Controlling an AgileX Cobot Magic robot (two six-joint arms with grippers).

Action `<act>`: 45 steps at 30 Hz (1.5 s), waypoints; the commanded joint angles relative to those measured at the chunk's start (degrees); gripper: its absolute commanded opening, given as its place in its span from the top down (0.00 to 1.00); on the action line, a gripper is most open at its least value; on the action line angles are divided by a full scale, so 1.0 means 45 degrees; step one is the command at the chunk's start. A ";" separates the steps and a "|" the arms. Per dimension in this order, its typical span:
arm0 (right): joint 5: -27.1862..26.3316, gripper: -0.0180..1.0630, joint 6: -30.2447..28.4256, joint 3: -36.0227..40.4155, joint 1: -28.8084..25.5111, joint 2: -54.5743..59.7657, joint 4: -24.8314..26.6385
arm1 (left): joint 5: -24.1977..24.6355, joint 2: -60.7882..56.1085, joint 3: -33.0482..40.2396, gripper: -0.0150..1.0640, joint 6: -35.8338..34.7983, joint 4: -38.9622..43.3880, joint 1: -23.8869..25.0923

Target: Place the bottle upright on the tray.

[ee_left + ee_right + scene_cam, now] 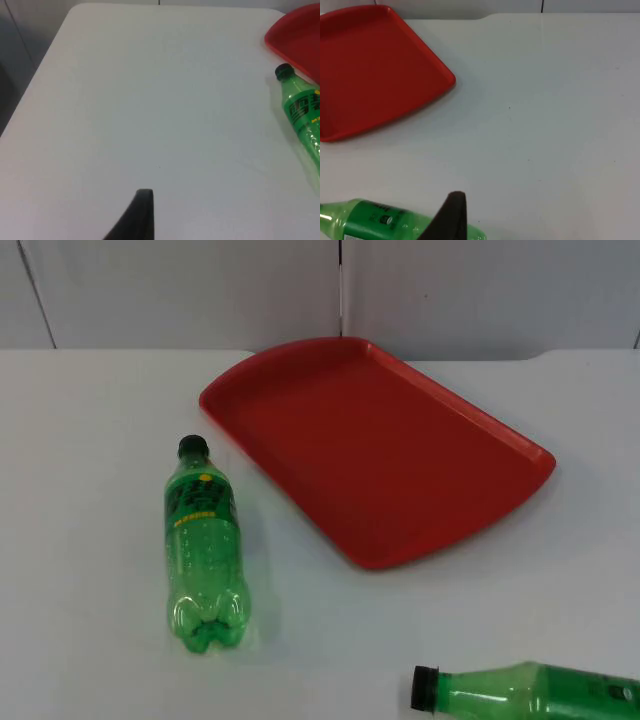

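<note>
Red tray bare, 2 green bottles lying flat, no grasp begun; both grippers' state unclear; next: grab 1 bottle.

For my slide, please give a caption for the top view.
Two green bottles lie beside an empty red tray.

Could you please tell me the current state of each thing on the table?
Red tray: flat on the table, nothing on it.
Left bottle: lying on its side beside the tray, black cap on, cap toward the wall.
Near bottle: lying on its side at the table's near edge, black cap on, off the tray.
</note>
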 commanded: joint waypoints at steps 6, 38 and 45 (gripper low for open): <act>-0.0043 0.01 0.0027 0.0028 -0.0086 -0.0045 -0.0022 | -0.0177 -0.0046 -0.0003 0.01 0.0295 -0.0803 0.0014; -0.0043 0.01 0.0027 0.0028 -0.0085 -0.0045 0.0002 | -0.1941 0.6809 -0.1356 0.01 0.0295 -0.2570 0.0014; -0.0043 0.01 0.0027 0.0028 -0.0085 -0.0045 0.0002 | -0.2688 0.8721 -0.1356 0.01 0.0562 -0.2601 0.0014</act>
